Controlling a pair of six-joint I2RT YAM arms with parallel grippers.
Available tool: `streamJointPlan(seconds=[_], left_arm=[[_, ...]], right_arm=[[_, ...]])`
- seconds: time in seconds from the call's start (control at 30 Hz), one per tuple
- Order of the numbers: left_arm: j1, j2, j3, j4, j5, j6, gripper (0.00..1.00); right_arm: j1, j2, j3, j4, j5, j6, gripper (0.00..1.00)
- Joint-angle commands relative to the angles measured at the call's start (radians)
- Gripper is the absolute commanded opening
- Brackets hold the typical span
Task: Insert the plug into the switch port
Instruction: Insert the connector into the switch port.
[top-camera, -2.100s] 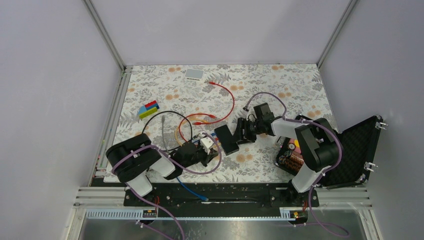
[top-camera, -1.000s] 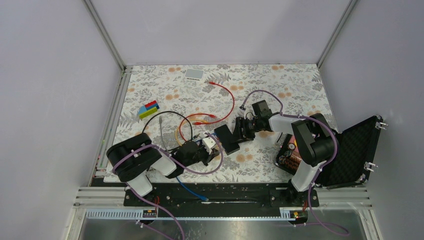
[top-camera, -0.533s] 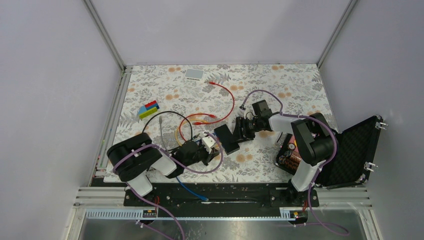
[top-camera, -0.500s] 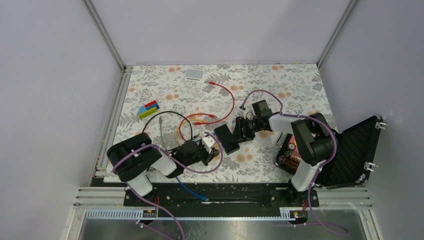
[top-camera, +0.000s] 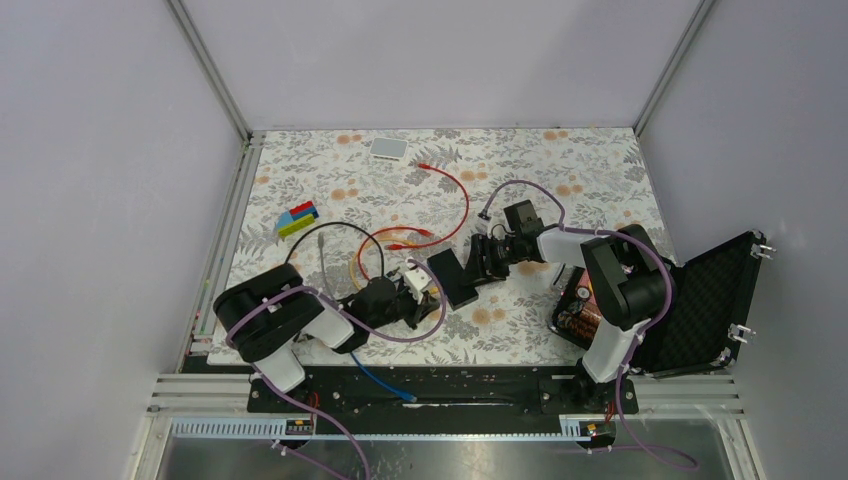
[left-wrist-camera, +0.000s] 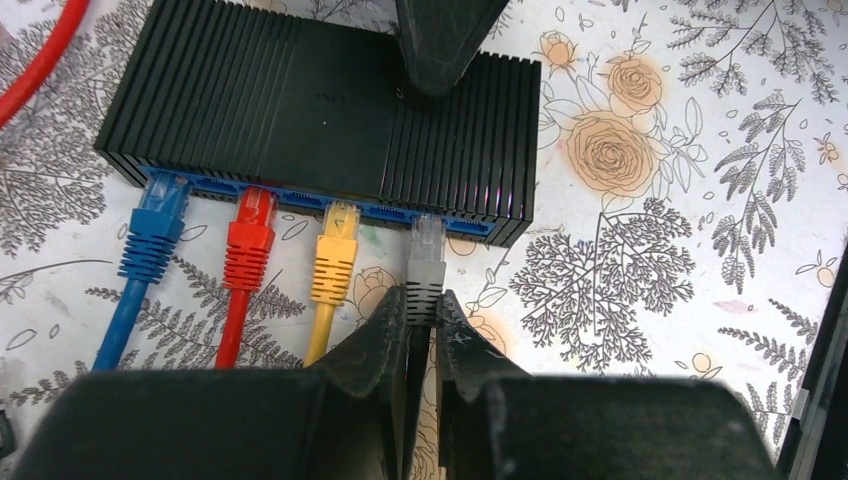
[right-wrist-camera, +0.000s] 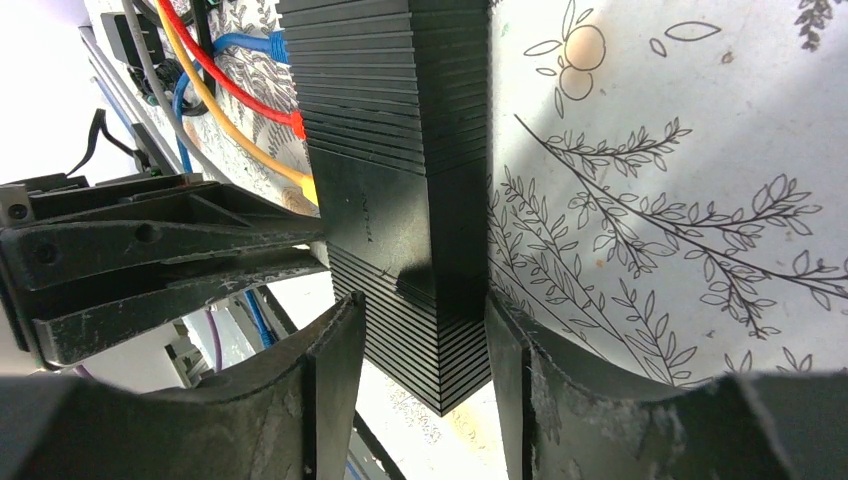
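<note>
The black ribbed switch (left-wrist-camera: 300, 100) lies on the floral mat, seen mid-table as the switch (top-camera: 455, 277). Its blue-edged side faces my left gripper (left-wrist-camera: 420, 305). Blue, red and yellow plugs sit in three sockets. A grey plug (left-wrist-camera: 425, 265) has its clear tip at the fourth switch port (left-wrist-camera: 430, 225), and my left gripper is shut on its boot and cable. My right gripper (right-wrist-camera: 422, 305) is closing on the switch (right-wrist-camera: 400, 150) from the far side, one finger (left-wrist-camera: 440, 40) lying over its top. The grey plug does not look fully in yet.
A small white box (top-camera: 389, 148) lies at the back, coloured blocks (top-camera: 297, 219) at the left. A loose red cable (top-camera: 455, 195) curls behind the switch. An open black case (top-camera: 705, 295) with batteries (top-camera: 580, 318) stands at the right. A blue cable (top-camera: 385, 385) trails over the front rail.
My left gripper has crept a little toward the switch with the grey plug. The right gripper and the switch have shifted slightly left since the earliest frame.
</note>
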Motion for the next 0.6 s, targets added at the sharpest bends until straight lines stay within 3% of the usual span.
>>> streamJointPlan(seconds=[0.0,0.27,0.57], left_arm=[[0.000,0.052,0.042,0.179,0.042,-0.040,0.00],[0.001,0.088,0.068,0.203,-0.004,-0.048,0.00],[0.001,0.030,0.152,0.041,-0.002,-0.014,0.00]], right_arm=[[0.015,0.050,-0.007,-0.028,-0.005,-0.020,0.55],[0.056,0.046,-0.063,0.022,-0.041,0.030,0.54],[0.089,0.061,-0.048,-0.025,-0.015,0.019,0.48]])
